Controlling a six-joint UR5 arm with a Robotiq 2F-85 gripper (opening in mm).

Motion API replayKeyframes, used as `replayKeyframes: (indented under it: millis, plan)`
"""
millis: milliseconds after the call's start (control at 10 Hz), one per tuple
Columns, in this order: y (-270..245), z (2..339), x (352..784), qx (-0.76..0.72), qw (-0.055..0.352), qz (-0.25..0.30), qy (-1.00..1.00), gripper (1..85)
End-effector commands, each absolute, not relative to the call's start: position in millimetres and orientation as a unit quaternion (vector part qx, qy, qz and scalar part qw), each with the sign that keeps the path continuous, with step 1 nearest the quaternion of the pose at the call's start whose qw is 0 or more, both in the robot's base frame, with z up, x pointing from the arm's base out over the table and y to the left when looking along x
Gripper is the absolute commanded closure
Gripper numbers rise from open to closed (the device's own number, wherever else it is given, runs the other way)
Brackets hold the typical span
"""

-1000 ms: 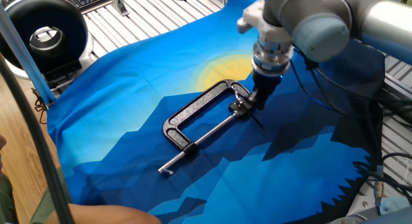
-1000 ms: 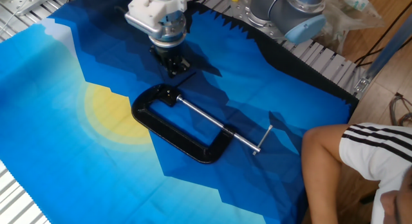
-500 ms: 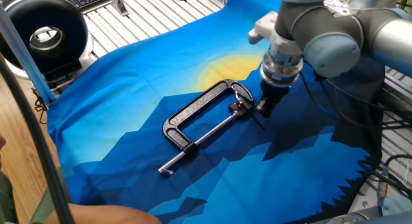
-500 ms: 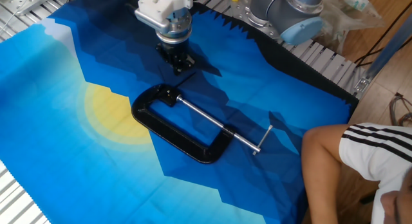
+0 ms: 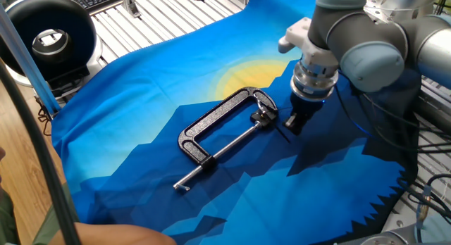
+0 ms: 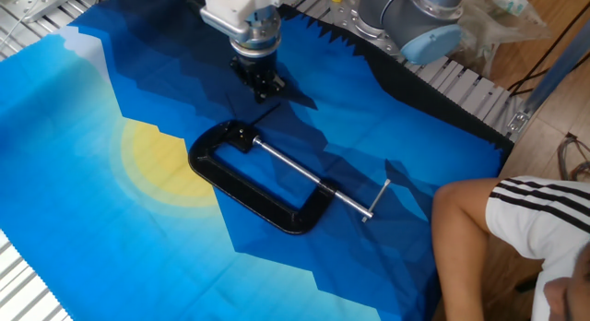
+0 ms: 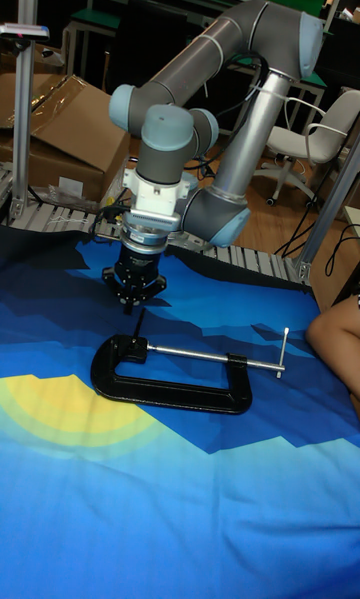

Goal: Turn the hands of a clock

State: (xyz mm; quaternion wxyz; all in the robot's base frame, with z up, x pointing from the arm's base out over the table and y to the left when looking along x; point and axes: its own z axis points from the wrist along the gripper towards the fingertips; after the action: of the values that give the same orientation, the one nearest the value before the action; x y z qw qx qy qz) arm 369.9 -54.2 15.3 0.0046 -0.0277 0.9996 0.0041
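My arm is reaching down over the blue cloth covering the counter. The black C-clamp is lying flat on the cloth, just beside my jaws, with its silver screw pointing away from them. My gripper is hovering just above the cloth by the clamp's fixed jaw. My jaws are pressed together. One thin black rod is jutting from the clamp toward my jaws, directly below them.
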Motion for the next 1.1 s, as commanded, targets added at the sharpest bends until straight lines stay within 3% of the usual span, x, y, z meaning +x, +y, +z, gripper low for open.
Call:
replayKeyframes:
  millis: [0, 1000]
  plan:
    - [-35, 15, 367, -0.015, 0.011, 0.015, 1.0, 84.3]
    - [23, 15, 391, 0.005, 0.018, 0.034, 0.999, 84.3]
